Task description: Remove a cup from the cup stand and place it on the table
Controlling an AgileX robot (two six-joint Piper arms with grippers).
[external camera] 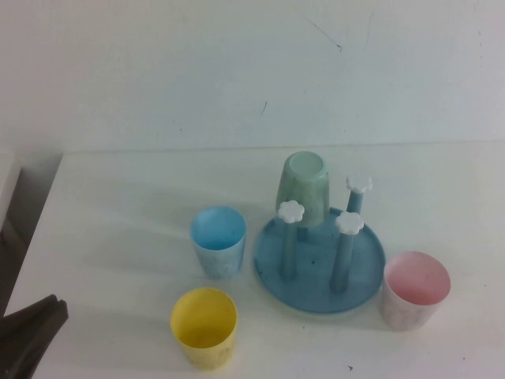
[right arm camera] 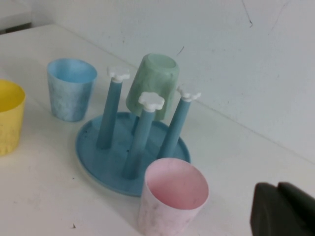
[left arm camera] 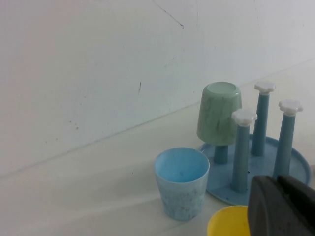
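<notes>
Pink cup (external camera: 416,290): stood upright, mouth up, on the white worktop (external camera: 118,237), just beside the cup stand (external camera: 319,260) on the robot's right and apart from it; nothing held it. Also seen in the right wrist view (right arm camera: 172,198).

Cup stand: round blue tray at mid-worktop with upright blue pegs. Three pegs were bare, each topped by a white flower-shaped cap (external camera: 290,211).

Mint-green cup (external camera: 303,188): hung upside down over a fourth peg at the far side of the stand.

Light blue cup (external camera: 218,240): upright on the worktop, just beside the stand on the robot's left.

Yellow cup (external camera: 204,327): upright on the worktop, nearer the robot than the blue cup, apart from both cup and stand.

Left gripper (external camera: 28,332): dark form at the near left corner of the high view, high over the worktop, well apart from all cups. Its fingers were closed, with nothing between them.

Right gripper (right arm camera: 283,212): seen only in its own wrist view as a dark mass near the pink cup, not touching it. Its fingers were closed, with nothing between them.
</notes>
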